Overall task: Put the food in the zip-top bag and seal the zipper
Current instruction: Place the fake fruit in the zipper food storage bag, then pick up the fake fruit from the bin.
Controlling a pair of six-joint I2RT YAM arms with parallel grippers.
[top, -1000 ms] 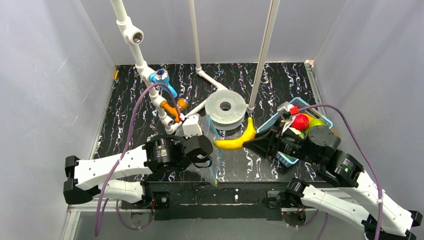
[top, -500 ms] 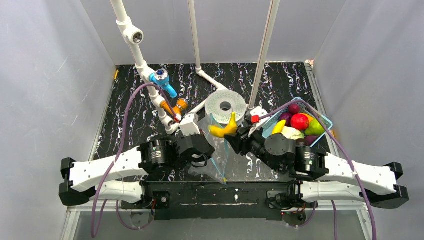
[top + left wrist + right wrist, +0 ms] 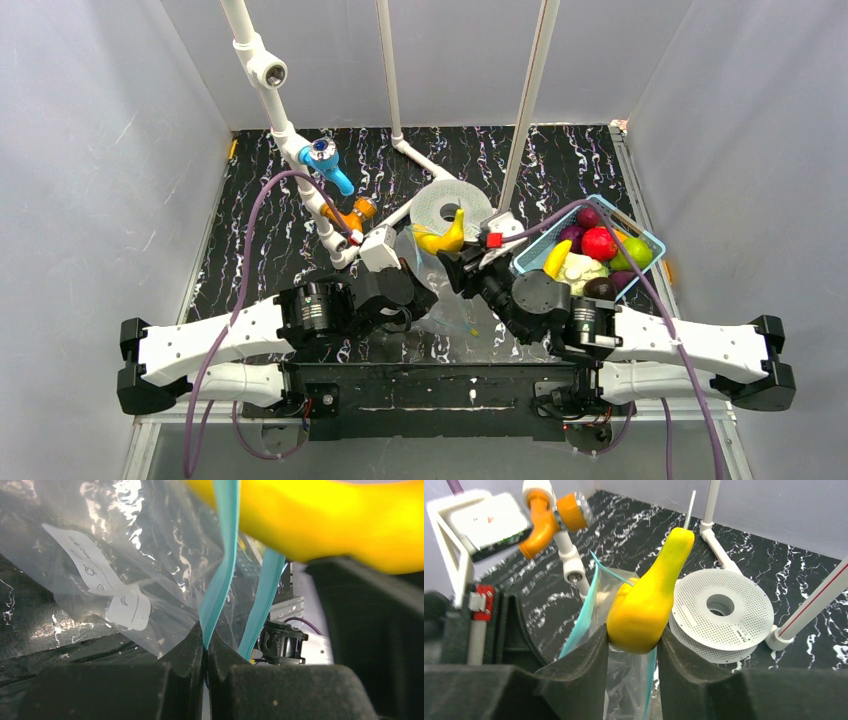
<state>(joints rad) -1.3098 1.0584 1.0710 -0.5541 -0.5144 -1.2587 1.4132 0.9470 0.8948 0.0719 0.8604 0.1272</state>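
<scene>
**Top view.** At the centre of the frame the left tool (image 3: 420, 298) is pinched fully shut on the near lip of the zip-top bag (image 3: 450, 315). The bag hangs crumpled above the dark tabletop (image 3: 250, 200). The right tool (image 3: 452, 258) is part open and grips the yellow banana (image 3: 447, 237) by its middle, just above the bag's mouth. The other food (image 3: 598, 243) lies in the light-blue basket (image 3: 648, 262) at the right.

**Left wrist view.** At lower centre the jaws clamp one teal zipper (image 3: 220, 580) strip. The second strip hangs apart to its right, so the mouth is open. The film looks thin, limp and slippery. It likely keeps its opening only while the lip is held, and the stiffer strip is the sensible place to grip.

**Right wrist view.** The pads squeeze the banana's middle, its tip pointing to upper centre, with the bag's mouth beneath. The banana seems light, rigid and smooth. Being curved, it could pivot in a loose hold.
</scene>
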